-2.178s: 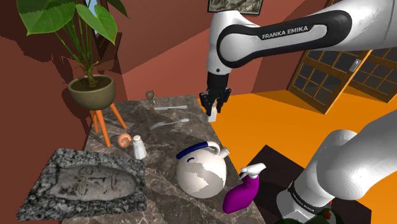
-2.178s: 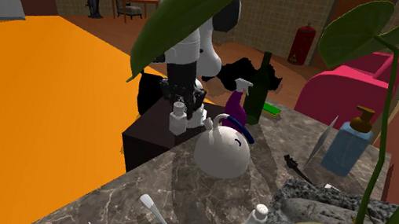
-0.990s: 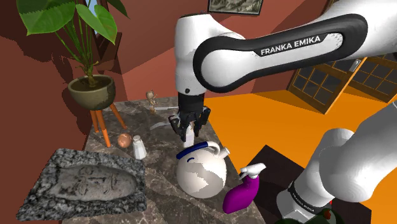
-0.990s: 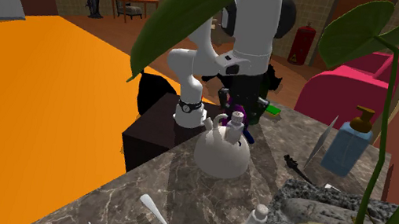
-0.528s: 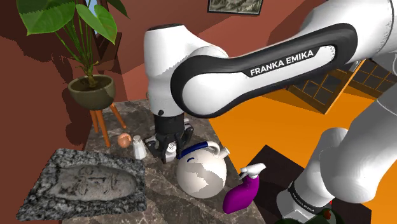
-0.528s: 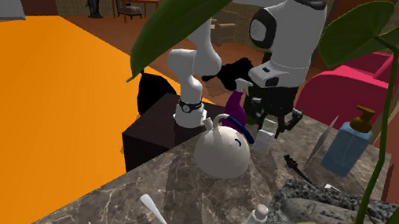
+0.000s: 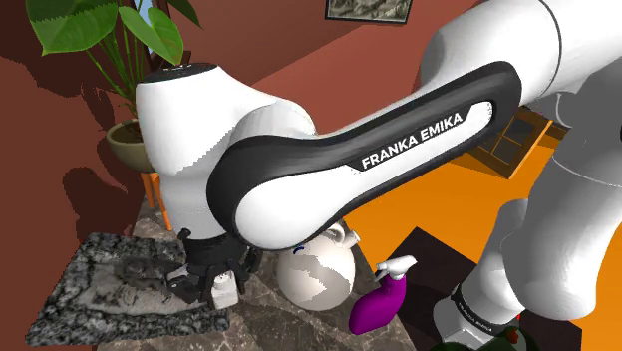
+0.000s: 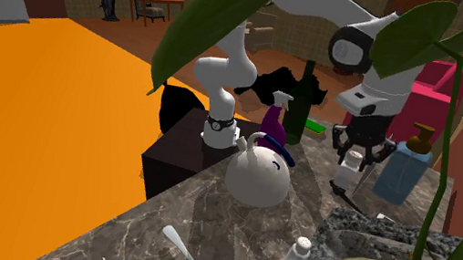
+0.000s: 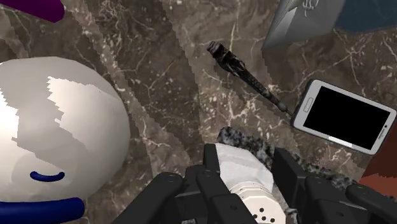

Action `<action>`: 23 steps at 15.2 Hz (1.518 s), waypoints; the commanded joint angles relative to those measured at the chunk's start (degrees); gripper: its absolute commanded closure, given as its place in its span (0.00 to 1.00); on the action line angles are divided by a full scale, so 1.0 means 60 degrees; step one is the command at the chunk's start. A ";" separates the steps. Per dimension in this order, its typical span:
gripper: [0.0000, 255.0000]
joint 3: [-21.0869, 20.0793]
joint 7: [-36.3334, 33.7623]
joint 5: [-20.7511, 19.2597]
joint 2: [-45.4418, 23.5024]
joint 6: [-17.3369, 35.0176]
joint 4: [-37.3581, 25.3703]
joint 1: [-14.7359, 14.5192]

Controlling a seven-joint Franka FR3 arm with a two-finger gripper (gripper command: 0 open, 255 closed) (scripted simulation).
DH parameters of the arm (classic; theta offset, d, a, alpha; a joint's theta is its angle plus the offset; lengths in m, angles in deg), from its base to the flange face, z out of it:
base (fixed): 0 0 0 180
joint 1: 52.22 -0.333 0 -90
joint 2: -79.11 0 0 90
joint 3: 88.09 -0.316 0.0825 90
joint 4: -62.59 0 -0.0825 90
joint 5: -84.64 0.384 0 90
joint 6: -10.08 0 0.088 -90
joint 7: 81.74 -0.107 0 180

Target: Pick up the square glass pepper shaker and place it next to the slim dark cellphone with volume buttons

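Pepper shaker [image 9: 240, 167] sits clamped between the gripper [image 9: 247, 164] fingers, held above the marble counter [image 9: 159, 83], near the cellphone [image 9: 343, 116]. Carry step, by your reading. Next you shift toward the cellphone and lower onto bare marble beside it, clear of the black tool [image 9: 245, 71].

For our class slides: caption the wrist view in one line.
Black gripper clasps a white perforated-top shaker over dark marble, near a white-framed black-screen phone.
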 commanded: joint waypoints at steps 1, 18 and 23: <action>1.00 -0.0141 -0.0580 -0.0375 -0.0613 -0.0041 -0.0594 -0.0305; 1.00 0.0287 -0.3544 -0.3076 -0.6474 -0.1946 -0.8074 -0.4460; 1.00 0.0317 -0.3578 -0.3120 -0.6538 -0.1347 -0.7508 -0.4356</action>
